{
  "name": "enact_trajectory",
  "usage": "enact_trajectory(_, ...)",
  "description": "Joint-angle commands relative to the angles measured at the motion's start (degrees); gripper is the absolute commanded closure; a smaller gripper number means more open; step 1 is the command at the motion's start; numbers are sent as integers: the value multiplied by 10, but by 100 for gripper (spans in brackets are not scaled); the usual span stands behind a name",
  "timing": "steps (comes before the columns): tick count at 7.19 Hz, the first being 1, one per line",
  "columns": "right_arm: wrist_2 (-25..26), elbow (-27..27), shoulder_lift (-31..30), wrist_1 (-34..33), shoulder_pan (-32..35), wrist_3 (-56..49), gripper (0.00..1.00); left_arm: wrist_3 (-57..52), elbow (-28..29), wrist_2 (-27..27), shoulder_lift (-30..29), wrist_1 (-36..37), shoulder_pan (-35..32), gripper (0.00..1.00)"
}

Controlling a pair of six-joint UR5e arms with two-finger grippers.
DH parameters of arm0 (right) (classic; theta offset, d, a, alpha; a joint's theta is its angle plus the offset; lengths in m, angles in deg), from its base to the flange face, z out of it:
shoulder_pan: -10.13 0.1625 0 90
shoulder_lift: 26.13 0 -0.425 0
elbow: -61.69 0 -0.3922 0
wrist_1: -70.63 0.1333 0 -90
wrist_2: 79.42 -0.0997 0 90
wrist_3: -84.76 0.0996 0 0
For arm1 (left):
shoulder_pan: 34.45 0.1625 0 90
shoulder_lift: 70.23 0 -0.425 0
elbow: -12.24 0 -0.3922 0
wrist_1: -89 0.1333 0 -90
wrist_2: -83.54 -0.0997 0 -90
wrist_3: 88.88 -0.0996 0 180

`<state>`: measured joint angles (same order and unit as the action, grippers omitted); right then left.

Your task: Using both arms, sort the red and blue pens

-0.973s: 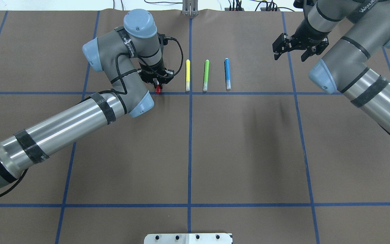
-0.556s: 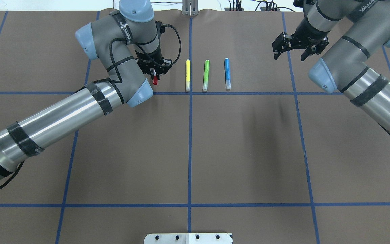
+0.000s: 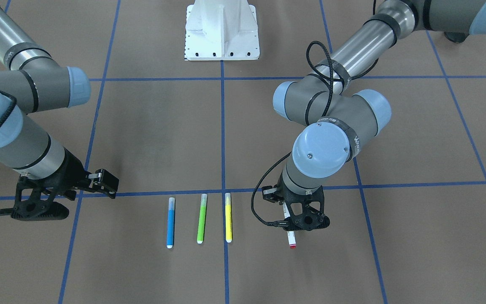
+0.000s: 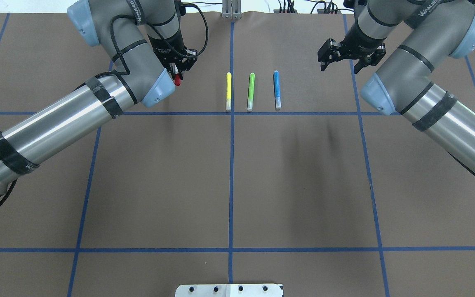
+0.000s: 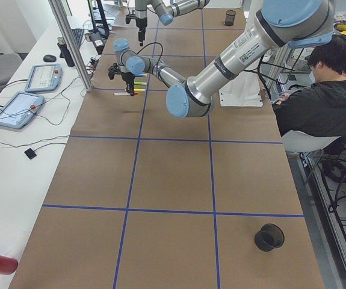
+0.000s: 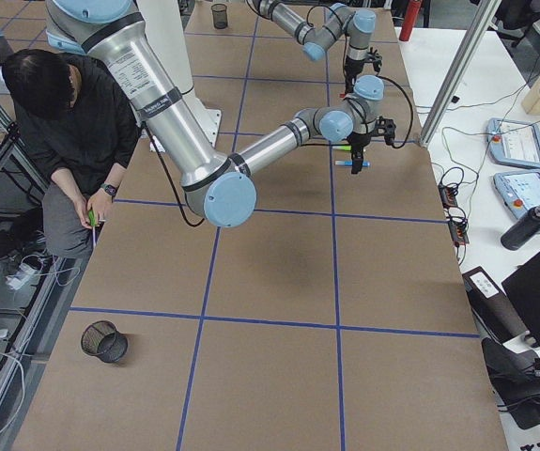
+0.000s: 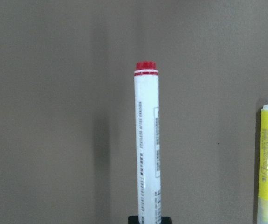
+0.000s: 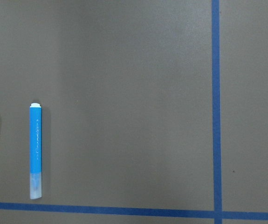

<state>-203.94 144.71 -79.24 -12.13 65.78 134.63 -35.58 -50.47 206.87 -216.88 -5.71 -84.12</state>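
Note:
My left gripper [image 4: 177,72] is shut on the red pen [image 4: 177,81], a white barrel with a red cap and red end, held off the table to the left of the pen row. In the left wrist view the red pen [image 7: 146,140] sticks out from the jaws over bare table top. In the front view my left gripper [image 3: 301,220] shows the pen's red end [image 3: 292,245] below it. The blue pen [image 4: 277,89] [image 8: 36,150] lies flat at the right end of the row. My right gripper [image 4: 339,61] hangs open and empty, to the right of the blue pen [image 3: 170,222].
A yellow marker [image 4: 228,91] and a green marker [image 4: 251,91] lie between the two grippers, left of the blue pen. The white pedestal [image 3: 222,29] stands at the robot's side. A black mesh cup [image 5: 269,237] sits at each table end. A person [image 5: 323,90] sits beside the table.
My left gripper has risen with the red pen and carried it away from me and slightly left, off the table. The right gripper has shifted a little left, still open.

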Motion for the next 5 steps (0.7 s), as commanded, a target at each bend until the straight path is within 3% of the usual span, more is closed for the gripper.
enact_trajectory(1,27,-47,51,0,-34,28,1,-5,-22,7,21,15,-19,100)
enact_trajectory(3,77,-83,92,1,-77,57,2,-66,-47,29,60,23,-49,100)
enact_trajectory(4,89,-129,118,17,-86,60,2,-90,-65,30,81,23,-61,100)
enact_trajectory(5,90,-166,118,74,-92,63,2,-91,-65,29,85,22,-63,100)
